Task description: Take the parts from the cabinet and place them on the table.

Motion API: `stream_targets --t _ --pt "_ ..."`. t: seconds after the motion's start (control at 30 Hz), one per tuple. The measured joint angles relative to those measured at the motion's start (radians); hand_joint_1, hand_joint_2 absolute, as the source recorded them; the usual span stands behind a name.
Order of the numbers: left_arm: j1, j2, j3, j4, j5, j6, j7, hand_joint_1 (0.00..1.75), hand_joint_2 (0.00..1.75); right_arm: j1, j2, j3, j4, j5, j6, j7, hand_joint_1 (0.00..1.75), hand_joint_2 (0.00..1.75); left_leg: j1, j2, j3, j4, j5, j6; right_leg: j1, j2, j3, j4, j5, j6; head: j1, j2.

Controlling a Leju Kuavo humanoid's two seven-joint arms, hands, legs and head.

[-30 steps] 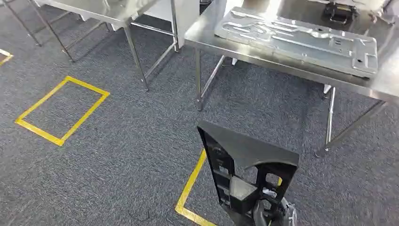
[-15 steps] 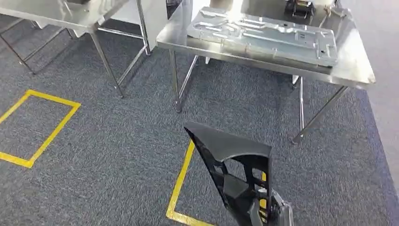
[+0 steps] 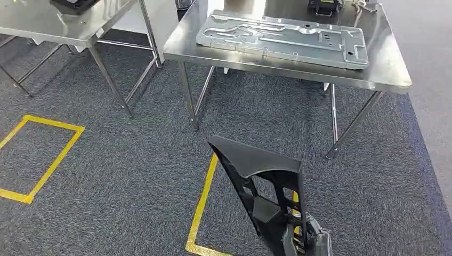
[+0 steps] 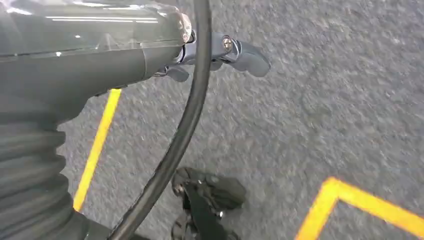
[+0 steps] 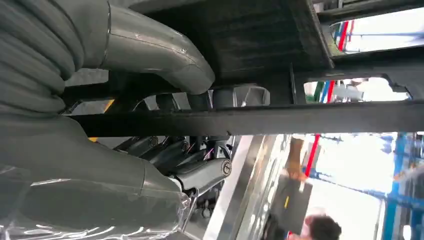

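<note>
I have the black plastic part (image 3: pixel 266 186) held upright in my right hand (image 3: pixel 312 242), whose fingers wrap one of its ribs in the right wrist view, low in front of me over the carpet. Over the last second the whole head view has swung: the steel table (image 3: pixel 389 80) has slid from the upper right toward the centre, so I read that as my body turning to face it, not the furniture moving. That puts the drop-off nearly straight ahead, though still well apart from the part. My left hand (image 4: pixel 220 50) hangs over the floor, fingers loosely curled around nothing. I count one black part in hand, one grey metal panel (image 3: pixel 282 37) lying flat on the table, two steel tables counting the second table (image 3: pixel 64 24), and two yellow tape outlines (image 3: pixel 40 154) on the carpet.
</note>
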Motion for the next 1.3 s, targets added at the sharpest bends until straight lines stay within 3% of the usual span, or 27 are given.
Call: stream_targets --t 0.07,0.1,0.13,0.23,0.33,0.4,0.47,0.57,0.6,0.63,0.67,0.73,0.77,0.8,0.83,0.87,0.9,0.97,1.0,1.03,1.07,1.1,1.13,1.17,1.2,1.27,1.3 --pt "0.004 -0.002 -0.001 0.0 -0.006 -0.002 0.0 0.0 1.75 0.001 -0.004 0.002 0.0 0.002 -0.006 0.002 1.75 1.75 0.001 0.0 -0.092 0.158 -0.054 -0.004 0.004 0.0 0.011 0.0 -0.011 -0.005 0.0 0.0" --pt "0.006 -0.002 -0.001 0.0 -0.007 -0.002 0.001 0.0 1.75 0.001 -0.005 0.003 0.0 0.003 -0.007 0.002 1.75 1.75 0.001 0.0 -0.118 0.189 -0.048 -0.005 0.006 0.001 0.019 0.001 -0.018 -0.005 0.0 0.0" --pt "0.007 -0.002 -0.002 0.0 -0.008 -0.002 0.001 0.0 1.75 0.002 -0.007 0.003 0.0 0.005 -0.009 0.002 1.75 1.75 0.001 0.0 -0.119 0.17 -0.017 -0.003 0.007 0.004 0.029 0.001 -0.025 -0.004 0.0 0.0" --pt "0.008 -0.002 -0.002 0.0 -0.01 -0.002 0.001 0.0 1.75 0.002 -0.01 0.007 0.0 0.005 -0.012 0.003 1.75 1.75 -0.003 -0.001 -0.036 -0.061 0.141 0.013 0.008 0.008 0.068 0.0 -0.053 0.003 0.0 0.0" --pt "0.007 -0.001 -0.002 0.0 -0.01 -0.002 0.001 0.0 1.75 0.0 -0.012 0.011 0.0 0.006 -0.012 0.003 1.75 1.75 -0.016 -0.002 -0.017 -0.101 0.119 0.027 0.007 0.01 0.072 -0.005 -0.067 0.022 0.0 0.0" --pt "0.009 -0.001 -0.002 0.0 -0.01 -0.002 0.001 0.0 1.75 0.001 -0.014 0.012 0.0 0.006 -0.012 0.003 1.75 1.75 -0.011 -0.003 -0.004 -0.116 0.112 0.042 0.01 0.011 0.082 0.007 -0.056 0.033 0.0 0.0" --pt "0.009 -0.003 -0.005 0.0 -0.011 -0.002 0.001 0.0 1.75 0.0 -0.015 0.012 -0.001 0.008 -0.013 0.003 1.75 1.75 -0.005 -0.004 0.028 -0.133 0.107 0.053 0.006 0.006 0.049 0.082 -0.059 0.041 0.0 0.0" --pt "0.008 -0.003 -0.012 0.0 -0.026 -0.006 0.001 0.0 1.75 -0.001 -0.024 0.012 -0.001 0.012 -0.028 0.004 1.75 1.75 -0.004 -0.005 0.049 -0.136 0.087 0.058 -0.003 0.005 -0.099 0.279 -0.142 0.058 0.0 0.0" --pt "0.01 -0.002 -0.015 0.0 -0.03 -0.007 0.001 0.0 1.75 -0.001 -0.027 0.013 -0.002 0.013 -0.034 0.006 1.75 1.75 -0.003 -0.005 0.06 -0.136 0.078 0.055 -0.007 0.004 -0.132 0.304 -0.16 0.061 0.0 0.0" --pt "0.014 -0.003 -0.022 0.0 -0.039 -0.012 0.001 0.0 1.75 -0.002 -0.032 0.013 -0.003 0.014 -0.038 0.009 1.75 1.75 -0.002 -0.007 0.075 -0.136 0.066 0.052 -0.01 0.002 -0.15 0.293 -0.155 0.064 0.0 0.0" --pt "0.016 -0.003 -0.027 0.0 -0.045 -0.016 0.001 0.0 1.75 -0.003 -0.035 0.013 -0.006 0.014 -0.042 0.014 1.75 1.75 -0.001 -0.008 0.091 -0.136 0.055 0.049 -0.013 0.002 -0.147 0.251 -0.127 0.067 0.0 0.0" --pt "0.016 -0.003 -0.034 0.0 -0.055 -0.022 0.001 0.0 1.75 -0.007 -0.043 0.015 -0.006 0.014 -0.05 0.019 1.75 1.75 0.004 -0.007 0.123 -0.136 0.03 0.041 -0.014 -0.004 -0.114 0.112 -0.008 0.067 0.0 0.0" --pt "0.018 -0.003 -0.04 0.0 -0.059 -0.023 0.001 0.0 1.75 -0.009 -0.047 0.016 -0.006 0.014 -0.055 0.023 1.75 1.75 0.004 -0.007 0.135 -0.137 0.018 0.035 -0.013 -0.011 -0.107 0.051 0.081 0.06 0.001 0.0" --pt "0.016 -0.003 -0.046 0.0 -0.065 -0.024 0.001 0.0 1.75 -0.012 -0.052 0.016 -0.005 0.014 -0.062 0.029 1.75 1.75 0.002 -0.01 0.142 -0.137 0.007 0.027 -0.005 -0.015 -0.105 0.057 0.035 0.055 0.001 0.0" --pt "0.014 -0.003 -0.052 0.0 -0.07 -0.026 0.003 0.0 1.75 -0.017 -0.056 0.017 -0.007 0.014 -0.076 0.037 1.75 1.75 0.002 -0.006 0.151 -0.147 -0.003 0.017 -0.002 -0.013 -0.099 0.058 0.036 0.045 0.0 0.0" --pt "0.015 -0.003 -0.056 0.0 -0.077 -0.029 0.004 0.0 1.75 -0.017 -0.06 0.016 -0.014 0.017 -0.096 0.05 1.75 1.75 0.001 -0.005 0.175 -0.136 0.007 0.01 -0.003 -0.008 -0.093 0.046 0.038 0.035 0.0 0.0" --pt "0.014 -0.003 -0.061 0.0 -0.082 -0.033 0.004 0.0 1.75 -0.021 -0.063 0.015 -0.019 0.018 -0.116 0.063 1.75 1.75 0.001 -0.005 0.176 -0.133 0.016 0.003 -0.004 -0.007 -0.079 0.044 0.037 0.029 0.0 0.0" --pt "0.013 0.0 -0.074 0.0 -0.092 -0.042 0.007 0.0 1.75 -0.035 -0.068 0.0 -0.033 0.03 -0.163 0.096 1.75 1.75 0.005 -0.006 0.148 -0.057 0.02 0.001 -0.007 -0.004 -0.05 0.035 0.031 0.014 0.001 0.0" --pt "0.011 0.0 -0.077 0.0 -0.097 -0.043 0.007 0.0 1.75 -0.044 -0.072 -0.015 -0.042 0.036 -0.18 0.109 1.75 1.75 0.006 -0.005 0.104 0.015 0.013 -0.001 -0.006 -0.004 -0.045 0.035 0.024 0.006 0.0 0.0" --pt "0.01 0.0 -0.077 0.0 -0.1 -0.046 0.007 0.0 1.75 -0.053 -0.077 -0.036 -0.05 0.046 -0.196 0.124 1.75 1.75 0.006 -0.005 0.058 0.077 -0.012 -0.003 -0.005 -0.004 -0.04 0.035 0.017 0.004 0.0 0.0" --pt "0.013 0.0 -0.08 0.0 -0.103 -0.052 0.009 0.0 1.75 -0.064 -0.083 -0.061 -0.06 0.064 -0.211 0.14 1.75 1.75 0.006 -0.005 0.006 0.138 -0.06 -0.008 -0.003 -0.002 -0.033 0.035 0.008 0.002 0.0 0.0" --pt "0.017 0.0 -0.083 0.001 -0.107 -0.054 0.01 0.0 1.75 -0.073 -0.088 -0.083 -0.068 0.082 -0.225 0.154 1.75 1.75 0.006 -0.005 -0.028 0.167 -0.099 -0.006 -0.001 0.0 -0.024 0.035 0.0 0.0 0.0 0.0" --pt "0.02 0.001 -0.086 0.001 -0.108 -0.057 0.013 0.0 1.75 -0.084 -0.095 -0.109 -0.079 0.112 -0.241 0.173 1.75 1.75 0.006 -0.005 -0.049 0.166 -0.113 -0.003 0.0 0.004 -0.014 0.035 -0.008 0.001 0.0 0.0" --pt "0.023 0.002 -0.09 0.001 -0.111 -0.058 0.016 0.0 1.75 -0.096 -0.104 -0.133 -0.087 0.148 -0.254 0.194 1.75 1.75 0.005 -0.005 -0.055 0.131 -0.096 0.001 0.001 0.007 0.0 0.035 -0.018 0.002 0.0 0.0" --pt "0.024 0.003 -0.095 0.001 -0.115 -0.059 0.019 0.0 1.75 -0.108 -0.112 -0.148 -0.091 0.171 -0.259 0.209 1.75 1.75 0.005 -0.005 -0.049 0.074 -0.056 0.007 0.002 0.008 0.013 0.035 -0.028 0.004 0.0 0.0" --pt "0.025 0.008 -0.1 0.001 -0.12 -0.061 0.021 0.0 1.75 -0.136 -0.142 -0.191 -0.1 0.228 -0.269 0.255 1.75 1.75 -0.002 -0.003 -0.03 -0.065 0.099 0.027 0.003 0.007 0.033 0.033 -0.046 0.01 0.0 0.0" --pt "0.026 0.01 -0.1 0.001 -0.123 -0.063 0.023 0.0 1.75 -0.157 -0.156 -0.207 -0.099 0.256 -0.274 0.282 1.75 1.75 -0.008 -0.005 -0.035 -0.067 0.105 0.026 0.007 0.011 0.045 0.038 -0.054 0.018 0.001 0.0"
